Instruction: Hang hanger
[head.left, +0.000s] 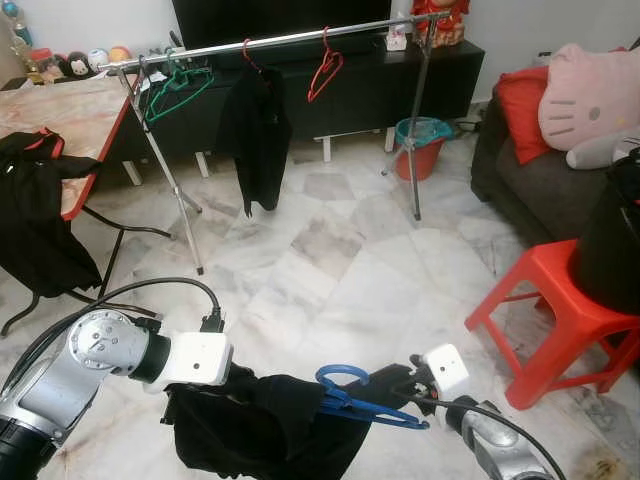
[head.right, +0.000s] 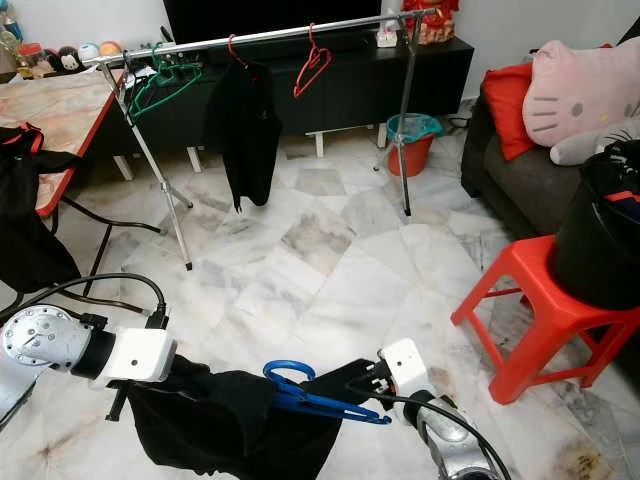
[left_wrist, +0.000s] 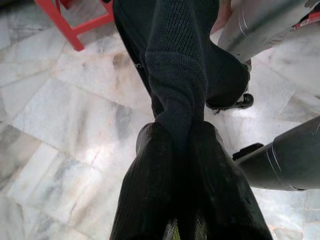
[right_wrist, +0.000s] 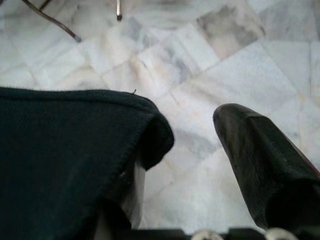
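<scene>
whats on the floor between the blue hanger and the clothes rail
Bare marble floor lies between the blue hanger and the clothes rail, seen in both eye views.

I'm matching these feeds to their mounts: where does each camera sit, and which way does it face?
Left eye view: head, looking down at the clothes rack; both arms, blue hanger.
Right eye view: same scene, the other stereo eye.
Left wrist view: along the left hand, shut on the black garment.
Right wrist view: along the right hand, garment draped over one finger.
Shared: garment, marble floor.
</scene>
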